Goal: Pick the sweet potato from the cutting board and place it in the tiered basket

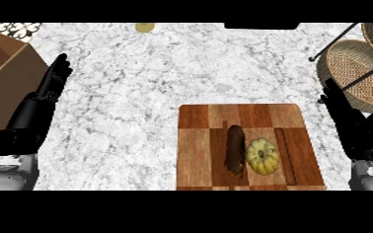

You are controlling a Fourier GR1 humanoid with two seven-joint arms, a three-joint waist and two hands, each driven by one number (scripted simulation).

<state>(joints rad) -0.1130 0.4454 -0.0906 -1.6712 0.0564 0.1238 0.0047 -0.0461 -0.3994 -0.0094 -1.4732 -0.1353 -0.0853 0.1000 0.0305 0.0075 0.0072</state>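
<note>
Your sweet potato (235, 150) lies lengthwise mid-board (197, 143), touching a pale squash (262, 156). The board's near edge is cut off. Both hands, left (51, 86) and right (346, 116), rest open, holding nothing. The basket (350, 66) is cropped at the counter's (189, 64) far right corner.

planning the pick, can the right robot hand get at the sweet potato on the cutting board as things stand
Probably yes. The right robot hand rests open beside the cutting board, and nothing covers the sweet potato. A small squash lies close on the right side, so coming from above looks safer.
</note>
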